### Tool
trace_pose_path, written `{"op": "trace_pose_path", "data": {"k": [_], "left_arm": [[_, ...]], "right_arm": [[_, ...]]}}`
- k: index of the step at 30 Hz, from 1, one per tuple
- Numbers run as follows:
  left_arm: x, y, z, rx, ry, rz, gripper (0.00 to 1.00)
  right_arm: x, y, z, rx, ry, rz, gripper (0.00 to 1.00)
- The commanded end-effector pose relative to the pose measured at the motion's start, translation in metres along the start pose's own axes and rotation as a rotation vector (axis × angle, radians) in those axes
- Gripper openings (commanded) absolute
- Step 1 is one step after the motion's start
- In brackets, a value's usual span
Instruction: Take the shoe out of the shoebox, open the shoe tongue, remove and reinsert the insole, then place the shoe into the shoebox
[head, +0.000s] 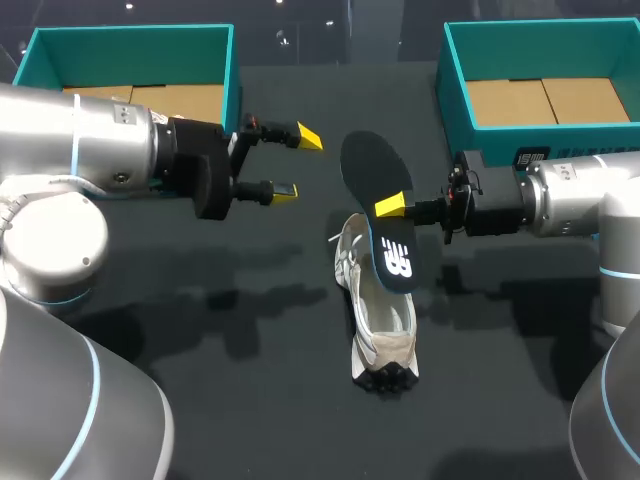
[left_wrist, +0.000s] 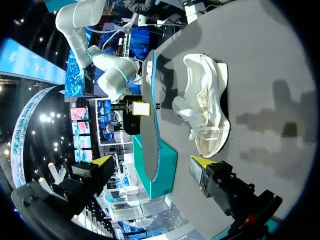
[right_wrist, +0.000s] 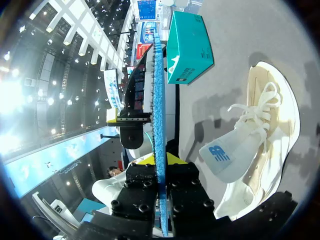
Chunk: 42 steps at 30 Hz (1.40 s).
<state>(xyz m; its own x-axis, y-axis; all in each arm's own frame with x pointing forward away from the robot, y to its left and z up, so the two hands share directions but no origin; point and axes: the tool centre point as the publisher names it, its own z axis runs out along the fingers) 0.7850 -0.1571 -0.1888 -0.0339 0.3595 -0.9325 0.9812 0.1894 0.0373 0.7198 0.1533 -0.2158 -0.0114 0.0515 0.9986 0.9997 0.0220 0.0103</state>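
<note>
Table (head: 250, 380): black and matte, with soft grey shadows of my arms on it.
Left shoebox (head: 130, 55): teal, open, at the far left corner, brown card floor showing.
Right shoebox (head: 455, 95): teal, open, at the far right corner, the same brown floor.
Shoe (head: 385, 330): white and cream, lying on the table's middle, outside both boxes, laces loose and tongue pulled up.
Insole (head: 372, 180): dark on 1 face and blue on the other, out of the shoe and held roughly flat above it; I cannot tell whether its near end touches the shoe.
Right gripper (head: 393, 208): clamped on the insole's middle, 1 finger on each face.
Left gripper (head: 297, 164): spread wide and holding nothing, in the air left of the insole.
</note>
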Motion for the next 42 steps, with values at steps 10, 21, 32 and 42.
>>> {"op": "trace_pose_path", "data": {"k": [10,21,32,42], "left_arm": [[0.005,0.004,0.014,0.037,-0.15,0.03,1.0],[0.009,-0.008,0.048,0.07,-0.285,0.017,1.0],[0.002,-0.008,0.075,0.08,-0.315,-0.022,0.76],[0.004,-0.007,0.088,0.071,-0.306,-0.035,0.49]], "right_arm": [[0.0,-0.001,0.001,-0.001,-0.003,0.001,0.0],[-0.004,0.004,0.006,-0.021,0.053,0.025,0.0],[0.0,0.003,0.011,-0.063,0.073,0.043,0.0],[0.005,0.004,0.015,-0.077,0.049,0.032,0.0]]}}
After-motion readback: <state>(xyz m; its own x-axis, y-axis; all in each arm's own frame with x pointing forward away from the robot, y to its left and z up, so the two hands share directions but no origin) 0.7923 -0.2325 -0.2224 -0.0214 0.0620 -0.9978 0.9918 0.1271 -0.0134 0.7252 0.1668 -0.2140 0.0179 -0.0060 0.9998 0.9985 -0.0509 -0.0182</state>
